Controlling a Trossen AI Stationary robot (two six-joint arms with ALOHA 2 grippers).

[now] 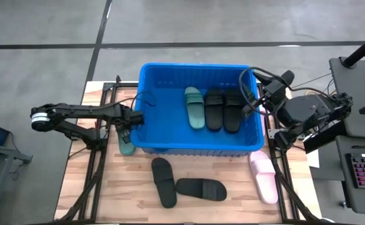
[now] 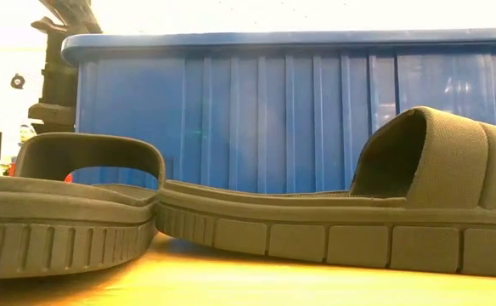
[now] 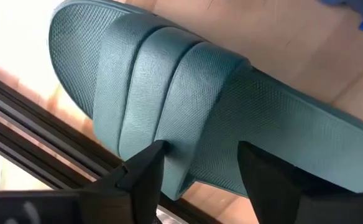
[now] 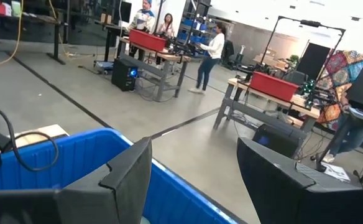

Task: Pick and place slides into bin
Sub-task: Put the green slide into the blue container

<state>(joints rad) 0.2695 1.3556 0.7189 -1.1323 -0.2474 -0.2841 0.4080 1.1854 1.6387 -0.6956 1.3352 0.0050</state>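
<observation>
The blue bin (image 1: 195, 65) stands mid-table and holds a sage green slide (image 1: 195, 107) and two black slides (image 1: 214, 109), lying flat on its floor. My left gripper (image 1: 126, 130) is open, low over another green slide (image 1: 127, 147) that lies on the table against the bin's left wall. In the left wrist view the fingers stand on either side of that slide's strap (image 3: 163, 93) at its near side. My right gripper (image 4: 194, 149) is open and empty, above the bin's right rim (image 1: 257, 94).
Two black slides (image 1: 164, 181) (image 1: 201, 189) lie on the table in front of the bin and fill the low view (image 2: 358, 221). A pale pink slide (image 1: 264, 177) lies at the front right. Rails run along the table's left edge (image 3: 38, 118). People stand far off in the room (image 4: 212, 53).
</observation>
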